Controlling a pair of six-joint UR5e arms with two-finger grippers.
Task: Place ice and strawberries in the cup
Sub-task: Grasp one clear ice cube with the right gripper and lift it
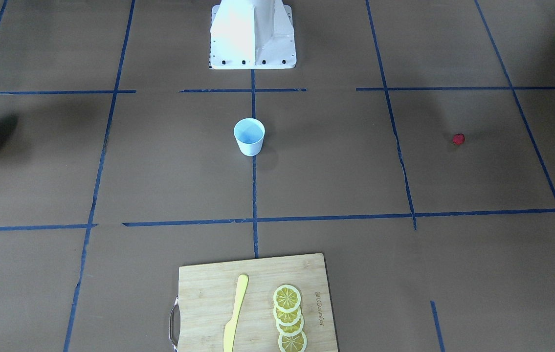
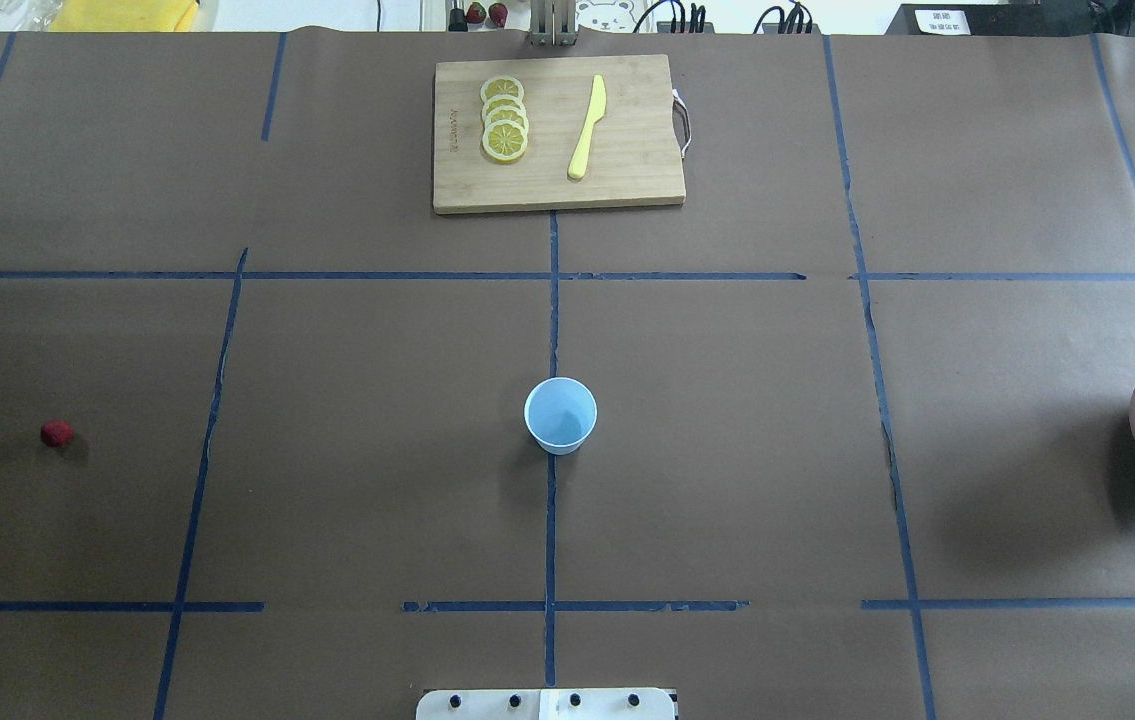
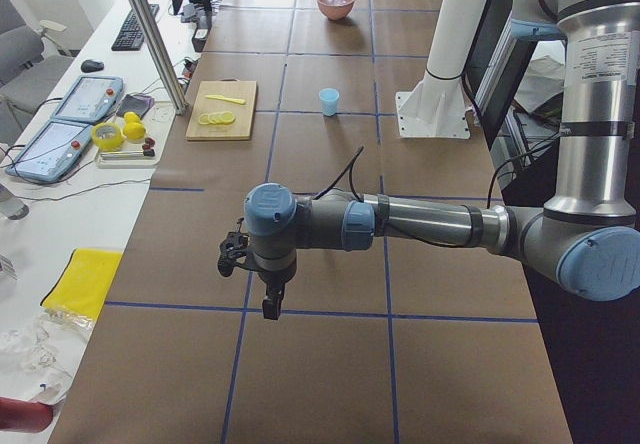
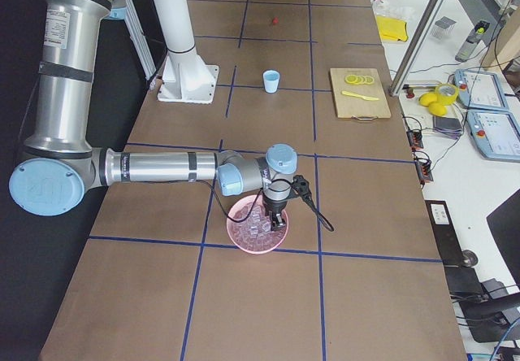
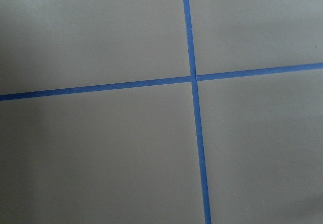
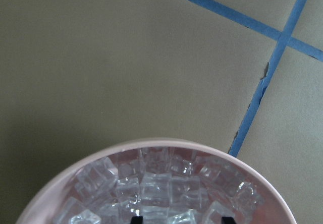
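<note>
— How is the left arm [image 3: 430, 226] held?
— It is bent at the elbow. The top part is stood straight up, and the long part is stretched out flat. The left gripper [image 3: 272, 306] is hung down from the wrist [image 3: 270, 214]. Whether it is spread or closed cannot be told.
— And the right arm [image 4: 158, 168]?
— It is bent the same way. The top part is stood up tall and the long part is laid out flat. The right gripper [image 4: 275, 219] is pointed straight down too. Its two dark fingertips [image 6: 227, 219] are held wide apart.
</note>
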